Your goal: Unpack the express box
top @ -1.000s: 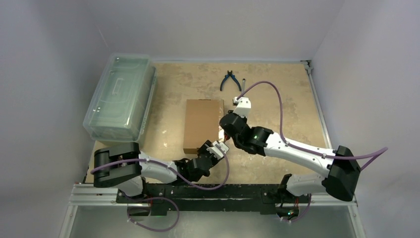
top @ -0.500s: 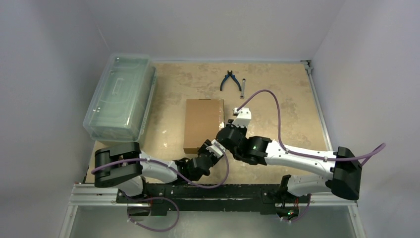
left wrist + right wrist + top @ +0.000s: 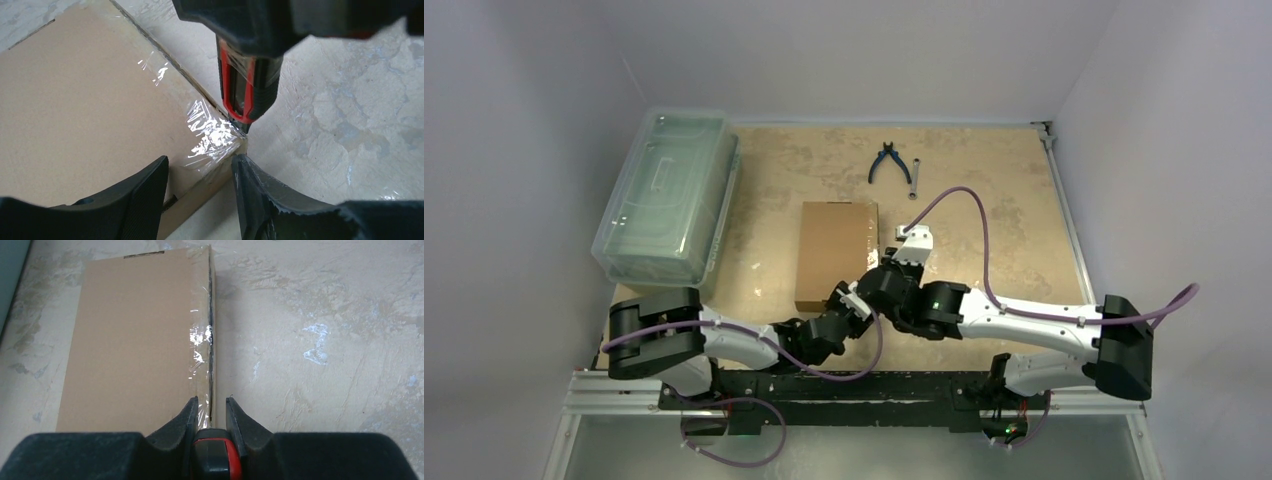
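Red-handled knife [image 3: 245,85] at express box [image 3: 834,250] corner

Knife is clamped in right end effector [image 3: 210,412], tip set on clear tape [image 3: 210,135] at the box's near-right corner. Left end effector [image 3: 200,167] is spread open astride that corner. Box lies flat, closed, mid-table [image 3: 984,200].

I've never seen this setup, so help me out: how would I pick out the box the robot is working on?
On the table, find the big clear plastic bin at left. Just right of it, mid-table, lies the express box: flat, brown cardboard, shiny tape along its right edge. It is opaque and smaller than the bin, and bigger than the blue pliers beyond it.
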